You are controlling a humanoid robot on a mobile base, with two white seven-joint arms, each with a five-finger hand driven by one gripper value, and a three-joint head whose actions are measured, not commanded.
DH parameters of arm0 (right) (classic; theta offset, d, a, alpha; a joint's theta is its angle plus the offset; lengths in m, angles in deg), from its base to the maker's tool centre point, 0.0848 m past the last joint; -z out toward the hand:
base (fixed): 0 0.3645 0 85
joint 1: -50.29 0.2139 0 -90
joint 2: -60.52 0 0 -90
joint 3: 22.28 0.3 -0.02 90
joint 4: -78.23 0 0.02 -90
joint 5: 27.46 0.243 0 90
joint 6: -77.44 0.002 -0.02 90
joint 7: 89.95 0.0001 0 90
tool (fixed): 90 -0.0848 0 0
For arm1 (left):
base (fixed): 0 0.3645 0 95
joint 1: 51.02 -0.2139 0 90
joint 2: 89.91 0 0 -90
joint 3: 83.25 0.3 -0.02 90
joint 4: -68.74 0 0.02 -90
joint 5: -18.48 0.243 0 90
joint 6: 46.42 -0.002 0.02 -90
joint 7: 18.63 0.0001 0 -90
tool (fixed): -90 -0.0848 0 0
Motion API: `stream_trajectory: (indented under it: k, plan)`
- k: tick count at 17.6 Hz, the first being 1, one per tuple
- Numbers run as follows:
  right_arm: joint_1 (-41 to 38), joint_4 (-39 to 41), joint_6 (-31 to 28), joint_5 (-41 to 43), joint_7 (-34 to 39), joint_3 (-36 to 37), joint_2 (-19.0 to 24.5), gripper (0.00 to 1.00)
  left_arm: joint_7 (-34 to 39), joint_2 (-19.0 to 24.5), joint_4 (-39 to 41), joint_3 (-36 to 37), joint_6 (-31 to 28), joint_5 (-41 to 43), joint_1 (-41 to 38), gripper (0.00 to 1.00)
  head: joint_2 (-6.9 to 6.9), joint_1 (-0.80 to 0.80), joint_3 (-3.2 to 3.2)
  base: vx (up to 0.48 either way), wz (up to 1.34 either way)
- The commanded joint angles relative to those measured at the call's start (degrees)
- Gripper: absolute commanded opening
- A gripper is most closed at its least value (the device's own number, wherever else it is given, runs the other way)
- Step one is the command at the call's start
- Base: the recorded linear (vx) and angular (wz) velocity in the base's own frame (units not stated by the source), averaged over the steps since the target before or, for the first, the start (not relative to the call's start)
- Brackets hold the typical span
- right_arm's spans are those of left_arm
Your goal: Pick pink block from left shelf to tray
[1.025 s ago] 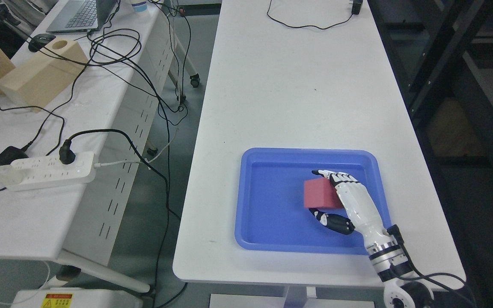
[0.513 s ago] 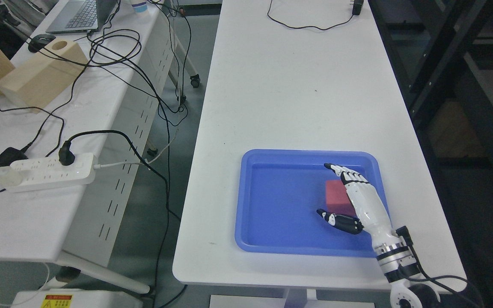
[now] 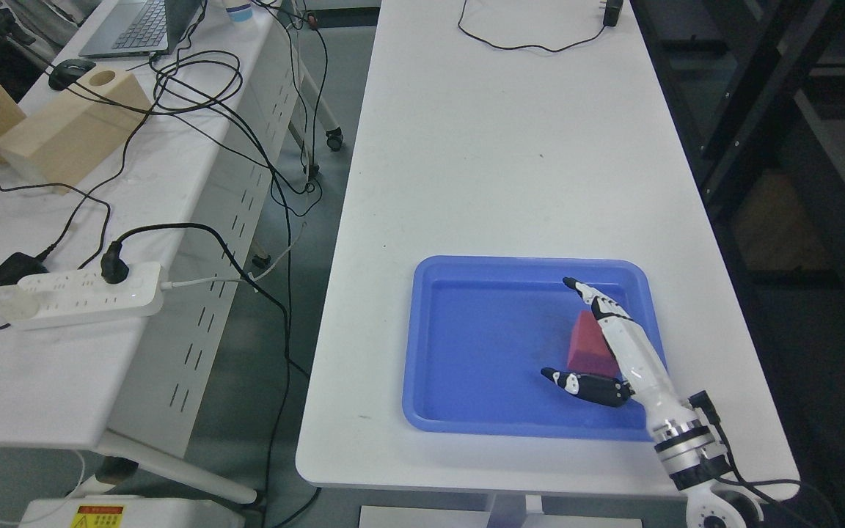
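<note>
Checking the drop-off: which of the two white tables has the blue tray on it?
The right-hand table, where the right hand is. Its tray holds the pink block. The left table carries cables and a power strip.

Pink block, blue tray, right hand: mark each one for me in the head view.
pink block [image 3: 585, 345]: head view, on its visible left face.
blue tray [image 3: 496, 352]: head view, on the bare floor left of the block.
right hand [image 3: 631, 356]: head view, on the white back of the hand.
</note>
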Motion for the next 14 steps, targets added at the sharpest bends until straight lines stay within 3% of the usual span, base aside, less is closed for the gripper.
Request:
stream_trajectory:
  k: [1,4,8,14]
  plan:
    - [0.3,0.0,0.6,33.7,4.4,8.1,-1.0,0.99,0.0,1.0,1.0,0.0,0.0,0.0,-1.1,1.0,0.0,0.0,0.0,0.0,0.0]
    - [0.4,0.1,0.9,36.6,3.0,10.1,-1.0,0.99,0.0,1.0,1.0,0.0,0.0,0.0,-1.1,1.0,0.0,0.0,0.0,0.0,0.0]
    - [0.1,0.1,7.1,43.1,2.4,10.9,-1.0,0.99,0.0,1.0,1.0,0.0,0.0,0.0,-1.1,1.0,0.0,0.0,0.0,-0.021,0.0]
    - [0.0,0.1,6.8,44.8,2.2,11.1,-1.0,0.99,0.0,1.0,1.0,0.0,0.0,0.0,-1.1,1.0,0.0,0.0,0.0,-0.057,0.0]
